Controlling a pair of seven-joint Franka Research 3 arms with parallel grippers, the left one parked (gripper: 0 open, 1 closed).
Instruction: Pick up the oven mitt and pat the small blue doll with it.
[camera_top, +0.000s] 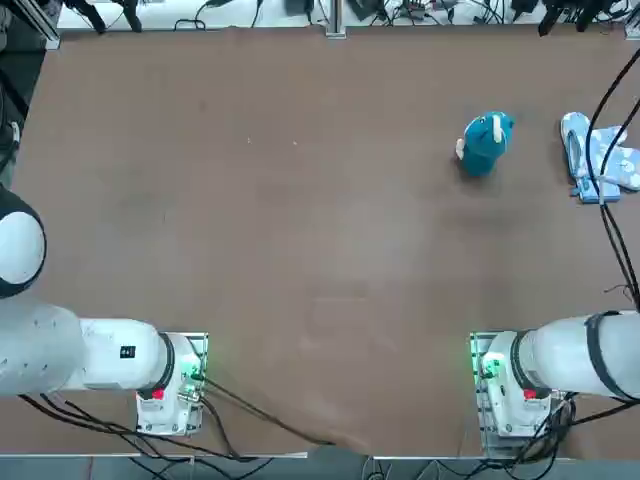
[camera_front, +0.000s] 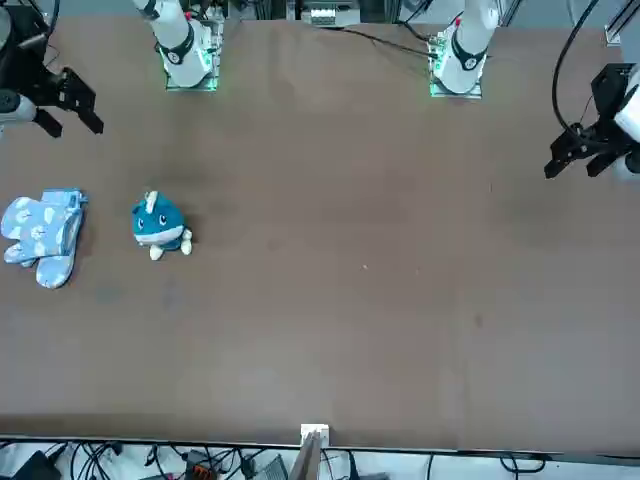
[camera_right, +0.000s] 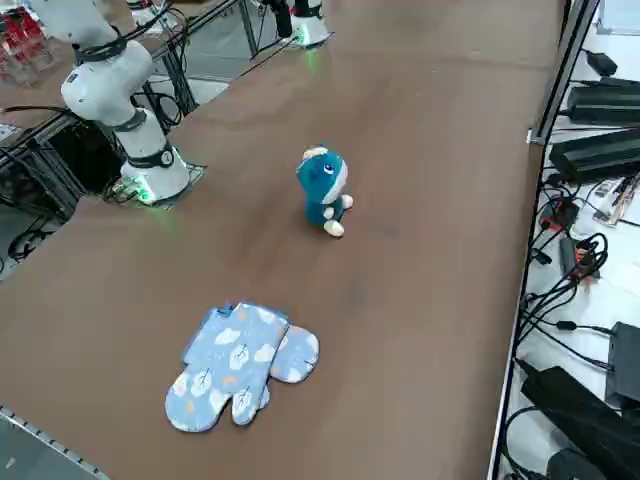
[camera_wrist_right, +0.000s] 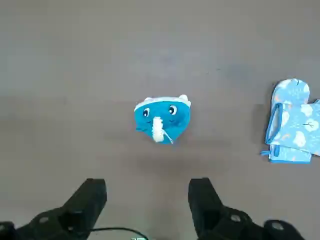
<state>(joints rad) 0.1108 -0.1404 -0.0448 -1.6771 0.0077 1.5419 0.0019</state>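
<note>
The small blue doll (camera_top: 485, 143) stands upright on the brown table, far right of the middle; it also shows as the doll (camera_front: 158, 225) (camera_right: 323, 190) (camera_wrist_right: 161, 119). The oven mitt (camera_top: 600, 160), pale blue with cloud prints, lies flat a little to the doll's right, near the table's right edge, and shows again as the mitt (camera_front: 42, 232) (camera_right: 240, 365) (camera_wrist_right: 295, 122). My right gripper (camera_wrist_right: 147, 200) hangs open and empty above the table, short of the doll on the robot's side. In the front view the gripper (camera_front: 73, 125) is raised at the table's edge.
A black cable (camera_top: 600, 130) from the right arm crosses over the mitt in the top view. Power strips and cables (camera_right: 590, 150) lie past the table's far edge. The right arm's base (camera_top: 505, 385) sits at the near edge.
</note>
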